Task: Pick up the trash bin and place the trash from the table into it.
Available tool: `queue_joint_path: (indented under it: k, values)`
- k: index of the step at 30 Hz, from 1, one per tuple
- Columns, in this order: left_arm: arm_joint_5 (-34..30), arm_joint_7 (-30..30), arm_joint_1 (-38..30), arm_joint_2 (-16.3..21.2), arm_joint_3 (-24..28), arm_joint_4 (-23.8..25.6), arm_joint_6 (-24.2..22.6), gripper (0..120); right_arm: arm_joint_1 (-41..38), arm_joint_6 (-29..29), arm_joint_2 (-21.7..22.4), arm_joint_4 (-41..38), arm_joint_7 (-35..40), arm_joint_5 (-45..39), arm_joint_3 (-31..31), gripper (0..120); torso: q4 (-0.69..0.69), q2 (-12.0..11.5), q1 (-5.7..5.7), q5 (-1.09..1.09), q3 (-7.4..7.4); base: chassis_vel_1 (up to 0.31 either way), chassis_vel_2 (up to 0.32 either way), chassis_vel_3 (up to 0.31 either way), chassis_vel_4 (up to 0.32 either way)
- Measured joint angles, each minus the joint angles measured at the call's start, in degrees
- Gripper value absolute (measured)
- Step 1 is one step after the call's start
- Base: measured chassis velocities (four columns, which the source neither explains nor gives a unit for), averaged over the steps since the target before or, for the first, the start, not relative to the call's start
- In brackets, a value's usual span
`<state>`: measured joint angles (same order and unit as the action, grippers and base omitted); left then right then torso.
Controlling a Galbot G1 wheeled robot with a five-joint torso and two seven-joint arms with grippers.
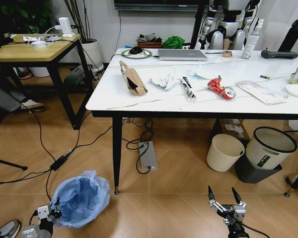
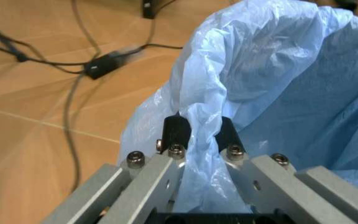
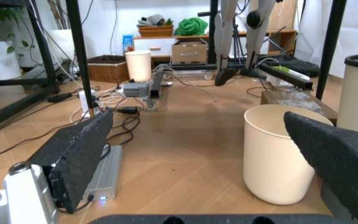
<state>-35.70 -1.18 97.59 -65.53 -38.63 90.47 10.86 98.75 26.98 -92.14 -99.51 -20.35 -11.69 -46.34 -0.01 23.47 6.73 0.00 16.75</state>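
Observation:
The trash bin, lined with a puffy light-blue bag, stands on the floor left of the table's front leg. My left gripper is at its near rim, shut on a fold of the blue bag between both black fingertips. My right gripper hangs open low over the floor, right of the bin, holding nothing. On the white marble table lies the trash: a flattened cardboard box, crumpled white paper, a wrapper, a crushed red can and clear packaging.
A cream bin and a grey-and-white bin stand under the table's right side. Cables and a power brick lie on the floor. A wooden desk stands at left; a laptop lies on the table's far side.

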Motion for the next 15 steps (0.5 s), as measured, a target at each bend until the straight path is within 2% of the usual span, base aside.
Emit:
queue_joint_path:
  k: [2, 3, 5, 8, 15]
  values:
    - [-1.12, 0.34, 3.61, 0.27, 0.80, 4.72, -1.06, 0, -0.01, -0.09, 0.00, -0.04, 0.04, 0.17, 0.01, 100, 0.01, 0.01, 0.00, 0.02, 0.00, 0.000, 0.000, 0.000, 0.000]
    - [-1.12, 0.34, 3.61, 0.27, 0.80, 4.72, -1.06, 0, -0.01, -0.09, 0.00, -0.04, 0.04, 0.17, 0.01, 100, 0.01, 0.01, 0.00, 0.02, 0.00, 0.000, 0.000, 0.000, 0.000]
    - [-2.49, 1.31, 8.77, 0.86, 2.25, 11.93, -2.51, 0, -0.04, -0.25, 0.00, -0.12, 0.10, 0.34, 0.05, 100, 0.02, 0.26, 0.10, 0.00, 0.15, 0.000, 0.000, 0.000, 0.000]
    - [-2.96, 2.38, 13.04, 1.22, 3.01, 18.71, -3.99, 0, -0.03, -0.36, 0.00, -0.20, 0.14, 0.48, 0.07, 100, 0.01, 0.85, 0.30, 0.03, 0.53, 0.000, 0.000, 0.000, 0.000]
    - [-2.26, 3.44, 15.67, 1.15, 4.17, 25.55, -4.85, 0, 0.31, -0.35, 0.00, -0.48, 0.16, 1.02, 0.08, 100, 0.01, 2.56, 0.97, 0.01, 1.59, 0.000, 0.000, 0.000, 0.000]
